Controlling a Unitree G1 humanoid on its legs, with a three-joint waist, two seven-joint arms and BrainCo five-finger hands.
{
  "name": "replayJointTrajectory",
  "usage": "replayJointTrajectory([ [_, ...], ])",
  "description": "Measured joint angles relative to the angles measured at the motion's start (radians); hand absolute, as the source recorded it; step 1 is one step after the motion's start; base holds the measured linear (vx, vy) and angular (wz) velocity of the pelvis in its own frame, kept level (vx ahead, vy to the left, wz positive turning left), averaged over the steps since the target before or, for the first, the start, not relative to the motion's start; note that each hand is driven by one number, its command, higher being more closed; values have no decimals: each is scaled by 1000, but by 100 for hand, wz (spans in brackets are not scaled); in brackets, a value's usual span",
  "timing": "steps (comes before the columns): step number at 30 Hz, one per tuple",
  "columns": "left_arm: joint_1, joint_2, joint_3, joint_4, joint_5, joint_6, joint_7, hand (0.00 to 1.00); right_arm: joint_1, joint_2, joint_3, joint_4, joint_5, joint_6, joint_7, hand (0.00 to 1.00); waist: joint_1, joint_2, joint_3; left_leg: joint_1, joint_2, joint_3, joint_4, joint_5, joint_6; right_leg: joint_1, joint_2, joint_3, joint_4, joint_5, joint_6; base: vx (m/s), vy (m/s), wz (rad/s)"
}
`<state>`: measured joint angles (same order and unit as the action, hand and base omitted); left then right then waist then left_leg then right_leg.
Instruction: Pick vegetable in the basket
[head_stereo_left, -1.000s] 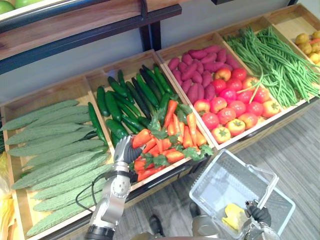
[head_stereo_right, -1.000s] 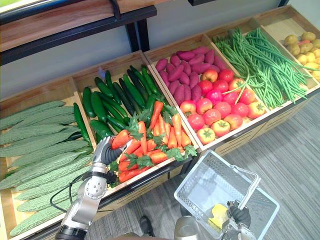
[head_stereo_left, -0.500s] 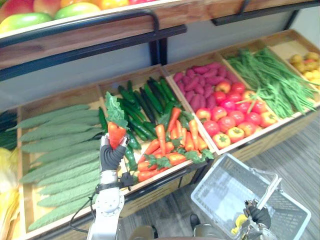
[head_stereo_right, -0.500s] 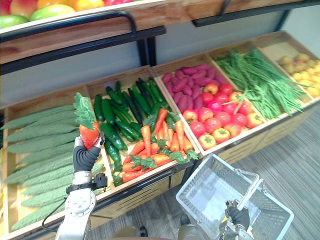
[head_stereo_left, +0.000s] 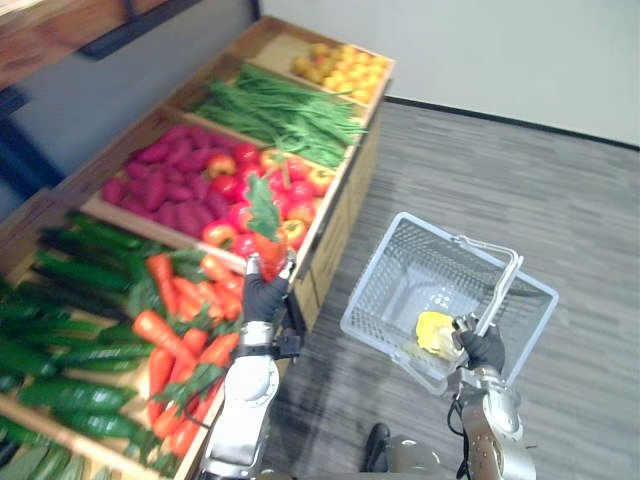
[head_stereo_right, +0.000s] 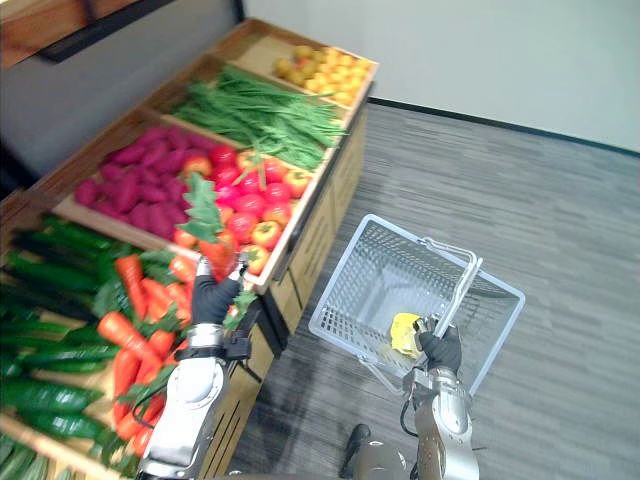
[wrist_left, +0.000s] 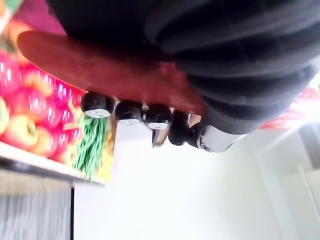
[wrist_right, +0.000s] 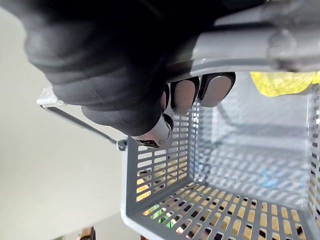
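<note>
The step in hand was judged to be the transfer: the left hand (head_stereo_left: 265, 300) was clenched around the root of a carrot (head_stereo_left: 268, 252), held upright with its green leaves uppermost, raised clear of the display surface (head_stereo_left: 340, 225) and well apart from the basket (head_stereo_left: 375, 300) on its produce side. The right hand (head_stereo_left: 484, 348) was closed around the handle (head_stereo_left: 497, 293) and carried the basket above the floor (head_stereo_left: 480, 170). The basket held one yellow item (head_stereo_left: 436, 333), lying against the wall nearest the right hand. The next move would call for carrying the carrot across the gap to a point above the basket opening, lowering it inside and only then releasing the grasp. The raised handle crossed the side of the opening farthest from the carrot, so an approach over the near rim appeared less obstructed. Tomatoes (head_stereo_left: 243, 213) and loose carrots (head_stereo_left: 160, 330) lay beyond the carrot from the basket and did not obstruct the path.
</note>
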<state>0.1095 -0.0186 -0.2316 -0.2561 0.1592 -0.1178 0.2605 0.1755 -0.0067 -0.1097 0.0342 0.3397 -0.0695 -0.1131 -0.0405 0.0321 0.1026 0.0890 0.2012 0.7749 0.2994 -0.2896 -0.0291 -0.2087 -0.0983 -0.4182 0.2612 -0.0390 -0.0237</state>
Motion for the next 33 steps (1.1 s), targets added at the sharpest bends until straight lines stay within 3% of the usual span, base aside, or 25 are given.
replayJointTrajectory([
  [2, -9, 4, -7, 1, -3, 0, -3, 100, -34, -3, 41, 31, -8, 0, -2, 100, 1, 6, -1, 22, 15, 28, 10, 11, -17, 10, 44, 53, -61, -14, -4, 80, -52, -131],
  [5, -24, 4, -41, 39, -26, -2, -19, 100, -39, -2, 95, 31, -20, 0, -2, 100, 6, 19, 3, 0, 118, -23, 249, 23, -7, 42, 87, 93, -94, -4, -26, 173, -130, -136],
  [6, -34, 3, -51, 84, -43, -2, -21, 100, -39, -3, 118, 31, -19, 0, -2, 100, 4, 33, 8, -27, 156, -89, 379, 60, 62, 76, 120, 134, -117, 8, -43, 244, -93, -112],
  [7, -41, 2, -53, 127, -56, 2, -22, 100, -40, -4, 132, 31, -15, 0, -2, 100, 6, 40, 14, -80, 166, -194, 502, 152, 151, 113, 136, 191, -139, 19, -51, 253, -54, -114],
  [8, -41, 3, -54, 140, -61, 4, -21, 100, -40, -2, 143, 31, -15, 0, -2, 100, 13, 41, 16, -115, 149, -277, 554, 181, 147, 129, 138, 217, -153, 26, -50, 289, 25, -132],
  [9, -45, 3, -66, 153, -70, 8, -21, 100, -44, -18, 159, 27, -13, -1, -2, 100, 28, 37, 21, -181, 61, -458, 592, 126, 56, 143, 137, 277, -170, 26, -52, 299, 110, -133],
  [10, -55, 4, -89, 153, -71, 9, -22, 100, -54, -24, 162, 27, -5, -2, -2, 100, 42, 47, 16, -242, -22, -582, 583, 60, 0, 154, 131, 322, -191, 30, -52, 296, 115, -125],
  [12, -70, 4, -116, 153, -68, 12, -24, 100, -60, -26, 166, 27, 7, -2, -1, 100, 58, 35, 27, -305, -76, -649, 512, 7, -5, 185, 123, 363, -219, 32, -50, 265, 115, -71],
  [14, -81, 3, -136, 152, -66, 14, -26, 100, -61, -27, 193, 27, 19, -2, 1, 100, 60, 29, 42, -341, -116, -663, 336, 5, -7, 252, 109, 390, -249, 12, -49, 273, 141, -40],
  [15, -84, 4, -139, 151, -64, 14, -26, 100, -64, -32, 209, 27, 27, -2, 4, 100, 64, 33, 41, -350, -129, -675, 239, 20, -26, 267, 104, 407, -247, -3, -32, 331, 226, -51],
  [16, -86, 4, -148, 148, -64, 17, -26, 100, -69, -44, 227, 27, 34, -2, 7, 100, 68, 49, 35, -354, -147, -705, 73, 82, -56, 282, 104, 426, -238, -27, -3, 330, 238, -59],
  [17, -87, 3, -154, 148, -64, 19, -26, 100, -71, -50, 234, 27, 35, -2, 8, 100, 76, 60, 31, -353, -147, -710, 22, 143, -35, 279, 108, 440, -222, -41, 16, 376, 277, -84],
  [18, -86, 5, -169, 147, -62, 25, -24, 100, -72, -49, 244, 29, 41, -1, 8, 100, 93, 68, 24, -325, -151, -701, 32, 199, 40, 277, 102, 480, -165, -97, 26, 209, 155, -65],
  [19, -86, 14, -171, 147, -61, 27, -24, 100, -72, -44, 254, 28, 46, -1, 9, 100, 97, 55, 23, -312, -158, -682, 41, 183, 52, 276, 88, 485, -135, -121, 37, 367, 229, -59],
  [20, -89, 23, -171, 147, -55, 27, -26, 100, -77, -39, 277, 30, 56, -2, 13, 100, 95, 24, 23, -281, -188, -658, 30, 154, 71, 263, 55, 478, -43, -165, 75, 340, 188, -45],
  [21, -89, 25, -174, 147, -47, 31, -27, 100, -97, -35, 292, 40, 58, -1, 23, 100, 108, 18, 25, -245, -198, -631, 5, 149, 87, 197, 28, 449, 108, -182, 113, 400, 236, -44],
  [23, -91, 43, -200, 148, -38, 34, -35, 100, -109, -24, 294, 47, 58, 0, 32, 100, 100, 18, 25, -174, -224, -637, -43, 156, 106, 129, -24, 370, 313, -170, 184, 329, 184, 5],
  [24, -89, 52, -223, 149, -31, 34, -41, 100, -115, -13, 294, 59, 58, 0, 32, 100, 89, 18, 25, -121, -237, -648, -71, 155, 117, 117, -57, 329, 390, -183, 161, 344, 150, 45],
  [26, -90, 58, -242, 150, -30, 33, -42, 100, -133, 1, 297, 67, 63, 0, 32, 100, 79, 16, 21, -83, -240, -674, -86, 152, 122, 103, -75, 304, 405, -208, 125, 308, 80, 49],
  [29, -104, 60, -248, 184, -29, 33, -43, 100, -171, 0, 307, 66, 69, -3, 53, 100, 76, 6, 14, -80, -238, -724, -97, 151, 117, 45, -71, 341, 277, -221, 106, 266, -24, 45],
  [30, -113, 62, -249, 220, -28, 35, -44, 100, -178, 0, 307, 65, 73, -3, 63, 100, 74, 5, 13, -80, -237, -743, -90, 140, 98, 36, -49, 390, 169, -201, 115, 320, -165, 61],
  [31, -116, 71, -250, 257, -23, 36, -45, 100, -172, 14, 315, 65, 80, -2, 71, 100, 71, -40, -6, -72, -272, -756, -71, 111, 57, 41, -66, 417, -12, 10, 138, 385, -213, 58],
  [33, -117, 56, -267, 309, -5, 45, -62, 100, -163, 1, 320, 67, 95, 0, 73, 100, 75, 4, -29, -63, -232, -774, -60, 95, 40, 125, -36, 398, -139, 43, 121, 318, -138, 10],
])
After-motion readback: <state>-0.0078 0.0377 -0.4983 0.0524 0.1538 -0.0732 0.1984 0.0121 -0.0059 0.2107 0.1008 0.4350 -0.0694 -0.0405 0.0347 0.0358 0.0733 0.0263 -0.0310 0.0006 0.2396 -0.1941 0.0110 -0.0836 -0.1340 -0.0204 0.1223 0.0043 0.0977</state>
